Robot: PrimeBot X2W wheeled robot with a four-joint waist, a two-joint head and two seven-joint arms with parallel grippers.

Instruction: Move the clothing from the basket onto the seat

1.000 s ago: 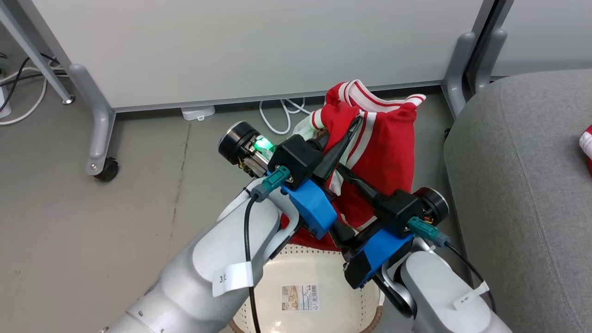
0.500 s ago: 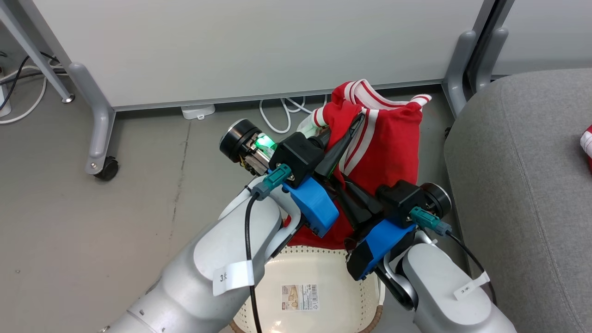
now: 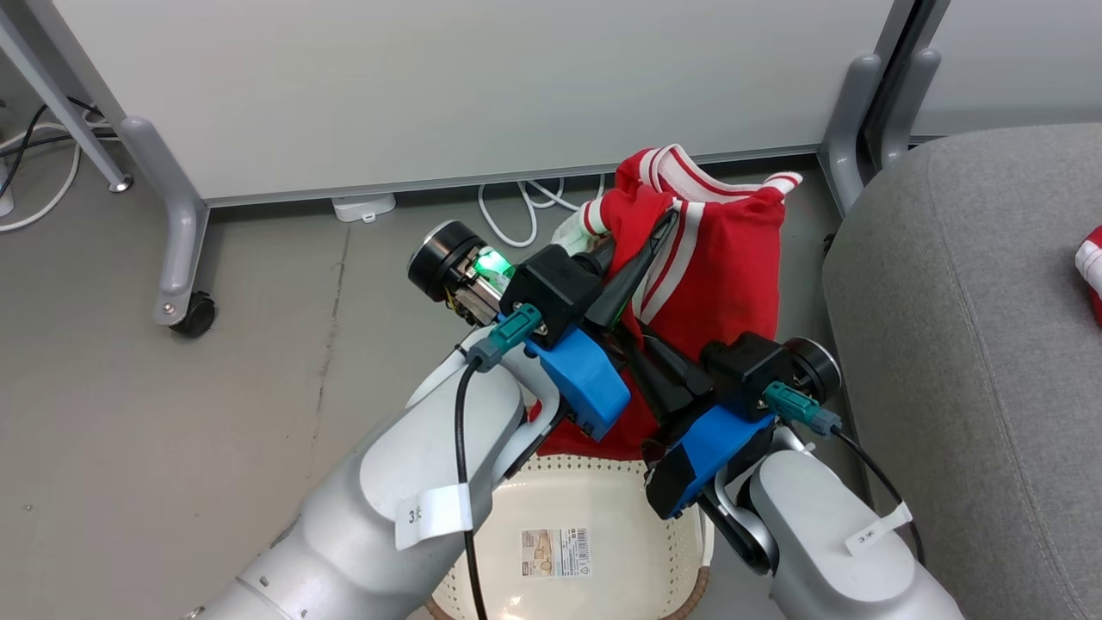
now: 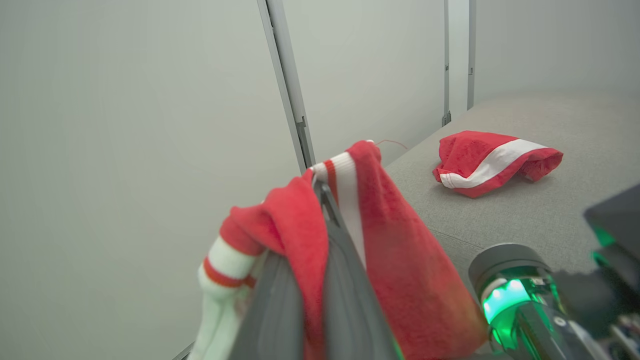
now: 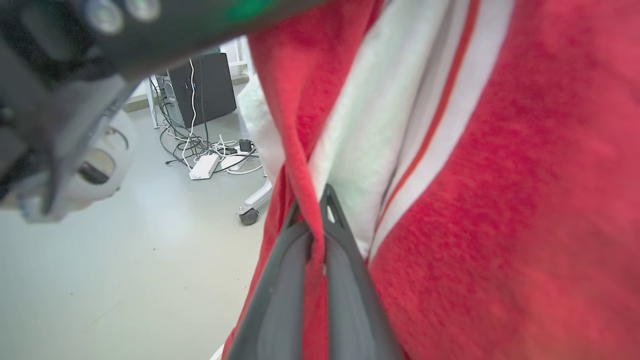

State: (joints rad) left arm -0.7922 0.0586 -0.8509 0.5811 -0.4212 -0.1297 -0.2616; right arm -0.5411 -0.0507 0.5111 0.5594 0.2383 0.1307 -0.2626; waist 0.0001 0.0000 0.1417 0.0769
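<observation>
**Desk:** Where is everything lying?

**Photographer:** The large light grey fabric-upholstered seat is spreading along the right of the head view; the cream-white perforated plastic basket is standing on the floor just beside it.

**Desk:** And the clothing?

**Photographer:** One soft bright red garment with white stripes is hanging over the basket's far side, apart from the seat. A second, smaller red-and-white garment is lying crumpled on the seat.

**Desk:** The pincers?

**Photographer:** The left pincer is clamping the hanging garment's top fold; the right pincer is pinching its fabric lower down.
</observation>
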